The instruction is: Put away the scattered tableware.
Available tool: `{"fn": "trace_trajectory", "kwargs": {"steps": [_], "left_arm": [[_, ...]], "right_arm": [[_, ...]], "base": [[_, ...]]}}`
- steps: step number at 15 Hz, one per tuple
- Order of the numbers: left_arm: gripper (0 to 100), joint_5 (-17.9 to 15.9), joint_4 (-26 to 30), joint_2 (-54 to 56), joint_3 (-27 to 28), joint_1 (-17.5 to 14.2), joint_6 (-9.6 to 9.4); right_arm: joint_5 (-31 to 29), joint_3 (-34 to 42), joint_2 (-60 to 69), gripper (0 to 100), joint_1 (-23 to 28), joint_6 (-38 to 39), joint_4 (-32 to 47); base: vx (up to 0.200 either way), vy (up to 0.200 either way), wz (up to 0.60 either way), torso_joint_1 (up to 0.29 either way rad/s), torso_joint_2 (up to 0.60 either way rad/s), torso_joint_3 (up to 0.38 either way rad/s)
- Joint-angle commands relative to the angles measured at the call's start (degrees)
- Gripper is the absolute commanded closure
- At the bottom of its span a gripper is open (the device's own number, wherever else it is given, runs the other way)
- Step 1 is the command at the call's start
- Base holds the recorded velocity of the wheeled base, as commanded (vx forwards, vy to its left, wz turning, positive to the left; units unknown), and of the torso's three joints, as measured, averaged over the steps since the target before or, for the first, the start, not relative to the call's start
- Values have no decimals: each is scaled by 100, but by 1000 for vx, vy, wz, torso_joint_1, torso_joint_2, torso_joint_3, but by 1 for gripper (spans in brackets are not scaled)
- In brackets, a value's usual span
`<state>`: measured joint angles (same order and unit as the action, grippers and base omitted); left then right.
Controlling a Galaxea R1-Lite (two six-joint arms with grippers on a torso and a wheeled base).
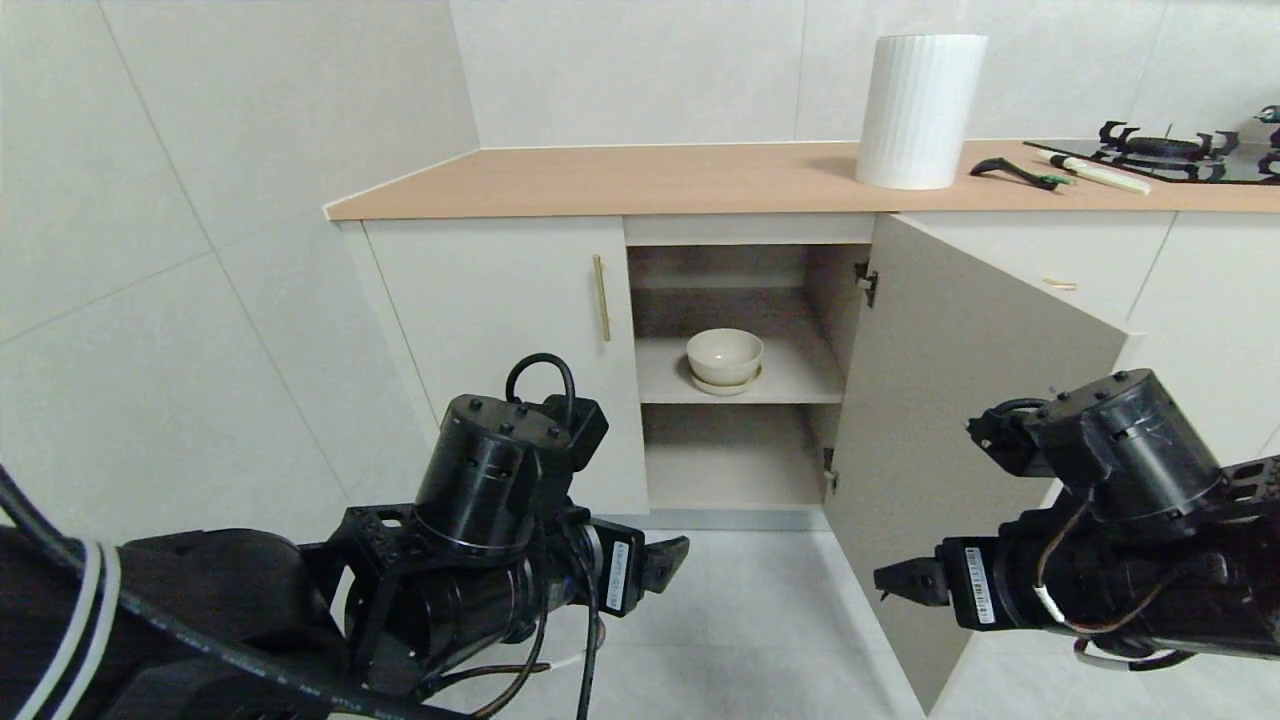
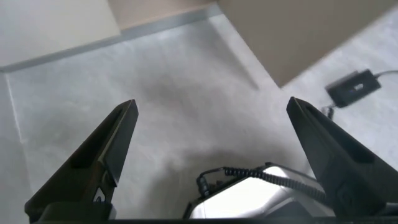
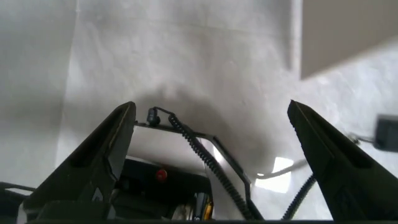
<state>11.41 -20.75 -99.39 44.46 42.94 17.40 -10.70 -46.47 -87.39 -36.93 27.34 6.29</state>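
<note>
Left wrist view and right wrist view: the left gripper and the right gripper each hang low over the pale tiled floor. Both have their fingers spread wide apart and hold nothing.

Head view, foreground: the left gripper lies below the closed door of the cabinet. The right gripper lies in front of the lower part of the open door, which swings out toward the robot's right. The closed door carries a slim vertical handle near its inner edge.

Head view, middle ground: between the two doors the cabinet stands open. A cream bowl sits upright on a small plate on the upper shelf. A lower compartment lies beneath the shelf.

Head view, background: the wooden surface runs above the cabinet.

- A ribbed white cylinder stands upright on it, above the open door's hinge side.
- Just beside the cylinder, to the right, lie a dark-handled tool and a pale-handled utensil.
- A black stove burner lies beyond them at the far right.
</note>
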Motion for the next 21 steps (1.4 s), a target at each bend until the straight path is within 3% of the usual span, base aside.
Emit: {"fn": "trace_trajectory", "kwargs": {"steps": [1,4,10,14,21], "left_arm": [[0,2,1,-10,1,-4,1],[0,2,1,-10,10,-13,-8],[0,10,-131,-10,10,-13,18],[0,10,-149,-10,10,-31,27],[0,37,-175,-10,10,-57,27]], "right_arm": [[-72,-38,135,0,168,-115,74],[-160,-161,443,0,889,-520,250],[-512,-987,460,0,2110,-748,1313],[-635,-1330,126,0,2910,-871,1278],[-635,-1813,-595,0,3851,-897,997]], "base": [[0,0,0,0,0,0],[0,0,0,0,0,0],[0,0,0,0,0,0],[0,0,0,0,0,0],[0,0,0,0,0,0]]}}
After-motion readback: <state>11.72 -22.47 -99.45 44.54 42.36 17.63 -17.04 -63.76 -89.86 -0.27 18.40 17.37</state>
